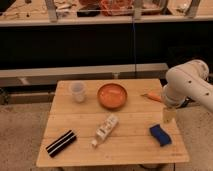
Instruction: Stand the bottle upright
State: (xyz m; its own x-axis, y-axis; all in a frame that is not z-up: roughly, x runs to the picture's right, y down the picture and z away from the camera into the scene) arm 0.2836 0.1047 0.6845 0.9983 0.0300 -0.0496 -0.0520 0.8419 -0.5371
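The bottle point(106, 129) is small, slim and whitish with a pale label. It lies on its side near the middle front of the wooden table point(85, 112), its white cap pointing to the front left. My gripper point(169, 116) hangs from the white arm point(187, 82) over the table's right side, well to the right of the bottle and not touching it. It sits high above the table, near a blue sponge point(160, 135).
A translucent white plastic cup point(77, 91) and an orange bowl point(112, 95) stand at the back of the table. A black striped block point(61, 142) lies front left. A small orange object point(151, 96) lies back right, close to the arm.
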